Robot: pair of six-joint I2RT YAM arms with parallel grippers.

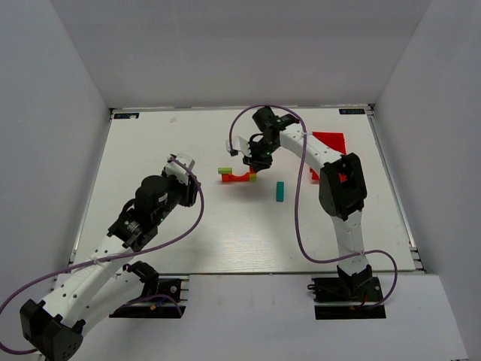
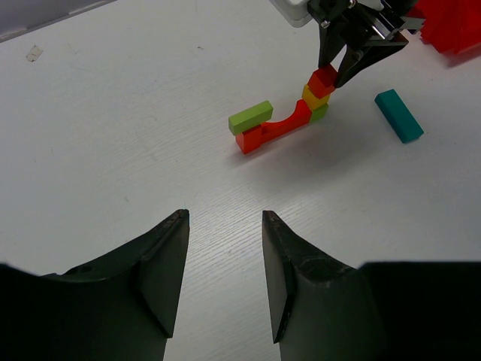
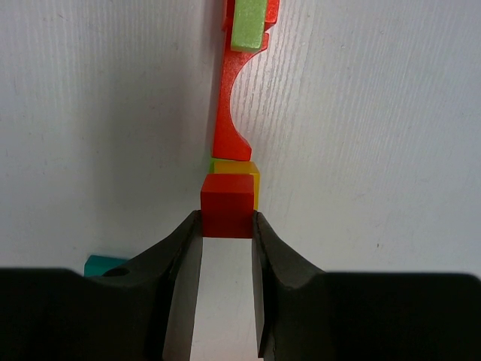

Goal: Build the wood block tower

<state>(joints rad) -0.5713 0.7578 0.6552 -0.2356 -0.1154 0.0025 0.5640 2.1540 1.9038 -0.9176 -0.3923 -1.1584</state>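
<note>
Within right pincer (image 3: 225, 222), red cube (image 3: 227, 197)

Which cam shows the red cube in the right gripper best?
Right wrist: the red cube sits large, centred, pinched between the fingers. Left wrist shows it small atop the yellow cube. Top external: the right gripper mostly hides it.

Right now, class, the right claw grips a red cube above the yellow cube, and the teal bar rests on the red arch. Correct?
No. The teal bar lies on the table, apart from the red arch; a lime-green block rests on the arch. The left wrist view shows this. The right claw does grip the red cube.
</note>
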